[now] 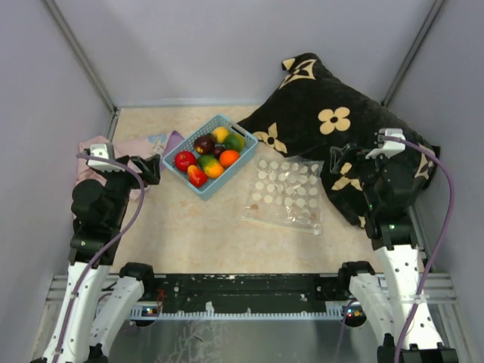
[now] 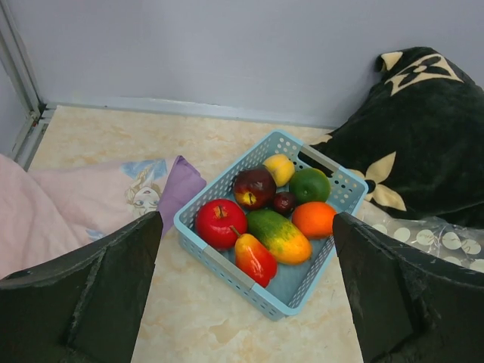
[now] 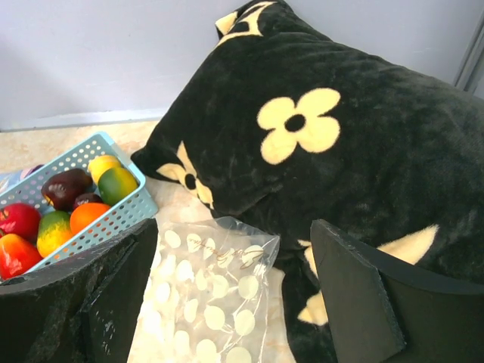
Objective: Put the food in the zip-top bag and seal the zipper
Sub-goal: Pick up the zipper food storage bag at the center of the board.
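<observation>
The food is a heap of glossy toy fruits and vegetables, among them a red apple and an orange, lying in a light-blue basket. Right of the basket, the clear zip-top bag with white dots lies flat on the table. In the right wrist view the zip-top bag has its far edge against a pillow. I cannot make out the zipper. My left gripper hangs open just left of the basket, holding nothing. My right gripper is open above the pillow, right of the bag.
A black pillow with cream flowers fills the back right and reaches under my right arm. A pink and purple cloth lies at the left, touching the basket's corner. Grey walls close in on three sides.
</observation>
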Motion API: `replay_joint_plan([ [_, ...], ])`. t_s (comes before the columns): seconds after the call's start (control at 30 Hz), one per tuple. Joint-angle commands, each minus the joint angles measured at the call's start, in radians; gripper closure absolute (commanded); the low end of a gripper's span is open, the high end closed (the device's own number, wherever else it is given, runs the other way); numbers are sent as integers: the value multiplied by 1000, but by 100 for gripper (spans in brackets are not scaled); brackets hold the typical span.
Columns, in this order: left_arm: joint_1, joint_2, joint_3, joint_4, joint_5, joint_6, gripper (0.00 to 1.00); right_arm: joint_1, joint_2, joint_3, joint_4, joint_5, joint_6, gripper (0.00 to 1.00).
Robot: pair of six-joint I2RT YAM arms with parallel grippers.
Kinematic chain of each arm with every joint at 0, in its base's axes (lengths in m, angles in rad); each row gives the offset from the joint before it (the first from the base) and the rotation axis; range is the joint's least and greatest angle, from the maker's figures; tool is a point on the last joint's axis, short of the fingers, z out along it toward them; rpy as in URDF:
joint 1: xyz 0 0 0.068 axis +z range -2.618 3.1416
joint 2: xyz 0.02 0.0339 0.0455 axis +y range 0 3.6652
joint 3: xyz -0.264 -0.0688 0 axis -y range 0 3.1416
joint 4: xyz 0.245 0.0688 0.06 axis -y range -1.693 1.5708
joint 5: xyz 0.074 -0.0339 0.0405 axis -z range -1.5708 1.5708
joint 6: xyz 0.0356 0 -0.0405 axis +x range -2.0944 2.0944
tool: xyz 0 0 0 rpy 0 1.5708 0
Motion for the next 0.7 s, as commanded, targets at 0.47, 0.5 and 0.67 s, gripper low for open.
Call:
replay_joint_plan([
  [0.47,-7,10,-70,60,64,-60,0,68,95,88,-172,-154,-197,17],
  [0.5,-7,15,-70,56,74,-59,0,92,104,88,-188,-136,-213,17],
  [0.67,-7,25,-94,57,112,-62,0,261,177,103,-288,-41,-312,17],
])
